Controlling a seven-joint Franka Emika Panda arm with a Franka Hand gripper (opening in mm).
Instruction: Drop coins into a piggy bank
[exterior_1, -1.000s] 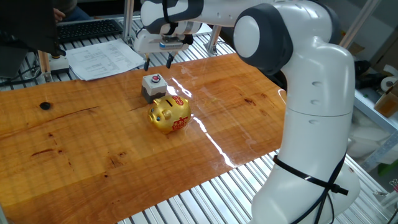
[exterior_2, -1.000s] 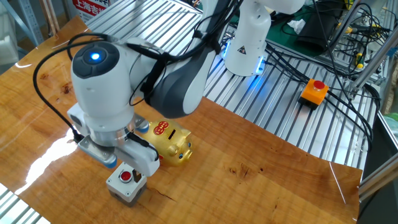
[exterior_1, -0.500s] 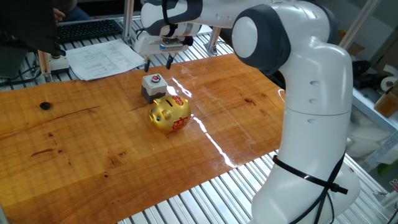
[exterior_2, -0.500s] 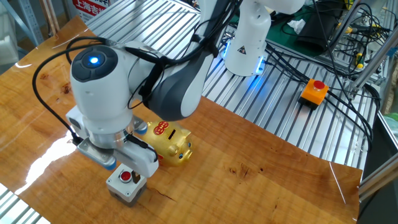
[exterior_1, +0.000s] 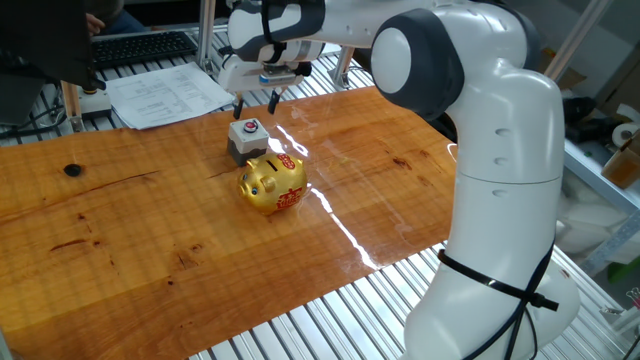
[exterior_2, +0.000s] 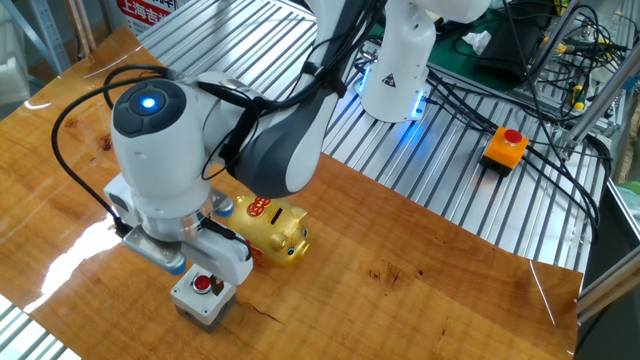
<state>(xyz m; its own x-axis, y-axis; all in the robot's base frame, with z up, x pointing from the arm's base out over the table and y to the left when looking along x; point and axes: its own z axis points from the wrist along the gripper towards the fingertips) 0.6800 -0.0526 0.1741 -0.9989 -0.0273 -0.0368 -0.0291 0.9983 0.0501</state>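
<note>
On the wooden worktop, a gold pig is set just beside a grey box; above the box, the pincer is held open, empty.

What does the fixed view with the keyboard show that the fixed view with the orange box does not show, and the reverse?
Only the keyboard view shows the gripper open above the grey button box, plus the papers and keyboard. Only the other view shows the orange box, the cables and the arm's blue light; there the arm hides the fingers. Both show the piggy bank beside the button box.
</note>
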